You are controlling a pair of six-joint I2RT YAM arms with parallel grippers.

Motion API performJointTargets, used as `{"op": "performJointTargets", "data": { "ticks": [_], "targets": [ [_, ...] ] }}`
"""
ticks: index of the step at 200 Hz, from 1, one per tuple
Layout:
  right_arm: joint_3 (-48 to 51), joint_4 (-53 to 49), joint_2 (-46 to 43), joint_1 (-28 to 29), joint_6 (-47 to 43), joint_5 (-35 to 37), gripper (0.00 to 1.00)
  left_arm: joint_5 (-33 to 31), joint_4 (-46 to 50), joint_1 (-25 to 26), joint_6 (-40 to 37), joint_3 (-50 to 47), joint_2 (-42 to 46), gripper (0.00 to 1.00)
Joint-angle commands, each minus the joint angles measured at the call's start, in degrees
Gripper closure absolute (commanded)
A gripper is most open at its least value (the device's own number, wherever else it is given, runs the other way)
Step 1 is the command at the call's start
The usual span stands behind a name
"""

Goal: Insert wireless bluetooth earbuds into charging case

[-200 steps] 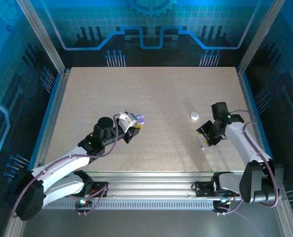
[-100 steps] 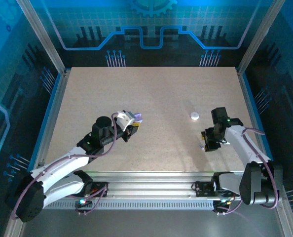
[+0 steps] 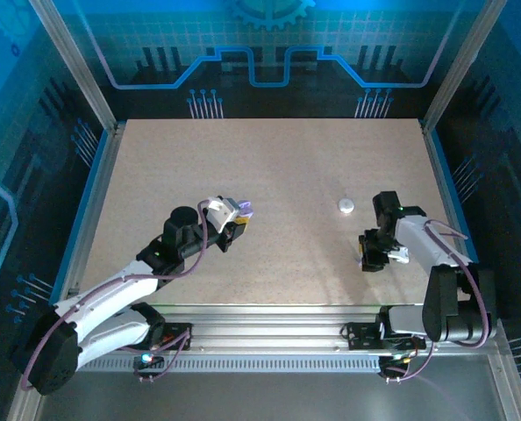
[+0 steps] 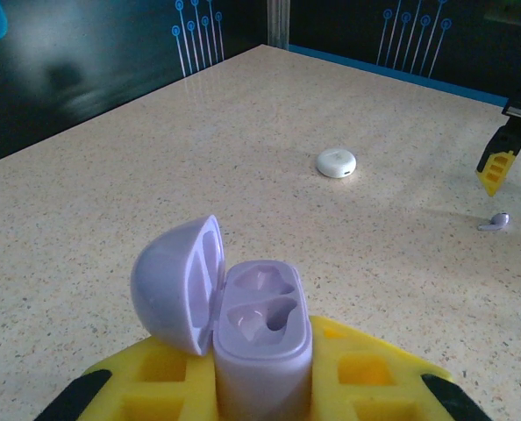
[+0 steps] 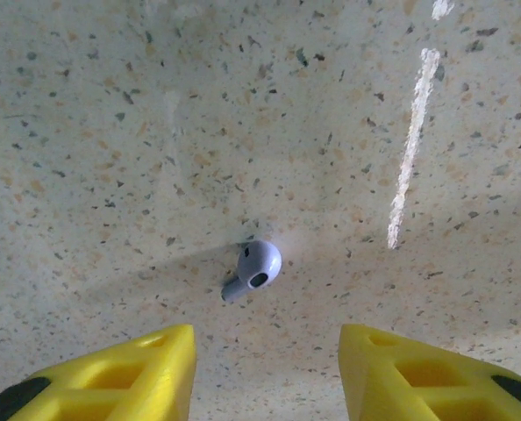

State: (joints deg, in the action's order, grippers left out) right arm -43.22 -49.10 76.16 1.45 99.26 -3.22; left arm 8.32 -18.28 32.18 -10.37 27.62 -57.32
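On the left half of the speckled table (image 3: 269, 167), the left arm reaches up from its base at the near edge and leans toward the middle. Its wrist is bent so the left gripper (image 3: 240, 217) points to the right. The yellow fingers (image 4: 366, 377) are pressed tight on the bottom part of a lavender charging case (image 4: 262, 329), one on each side. The case stands upright with its round lid (image 4: 177, 285) swung open to the left, and you can see two little hollows inside it. On the right side of the table, the right arm goes up from its base, folds at the elbow and comes back toward the middle. Its wrist tips down, so the right gripper (image 3: 366, 259) hangs low over the table. Its two yellow fingers (image 5: 120, 373) are spread apart and hold nothing. One lavender earbud (image 5: 259, 266) lies on the bare table just past the gap between them, and neither finger touches it. From the left wrist camera, this earbud (image 4: 495, 221) sits near the right gripper's yellow fingertip (image 4: 496, 162). A round white case (image 3: 346, 205) lies shut on the table, a bit farther back and to the left of the right gripper.
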Motion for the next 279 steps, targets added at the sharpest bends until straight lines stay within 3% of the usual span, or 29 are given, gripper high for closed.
{"op": "performJointTargets", "data": {
  "ticks": [1,188,279],
  "targets": [
    [1.49,0.16,1.25,-0.83,2.84,0.68,0.54,-0.18,-0.5,-0.47,1.46,1.83,-0.03,0.82],
    [4.02,8.34,10.8,-2.38,2.28,-1.13,0.69,-0.3,0.7,-0.73,0.68,2.27,-0.73,0.82],
    [2.45,5.66,8.02,-2.08,-0.94,-0.23,0.81,0.12,0.91,-0.89,1.1,2.28,-1.14,0.82]
  ]
}}
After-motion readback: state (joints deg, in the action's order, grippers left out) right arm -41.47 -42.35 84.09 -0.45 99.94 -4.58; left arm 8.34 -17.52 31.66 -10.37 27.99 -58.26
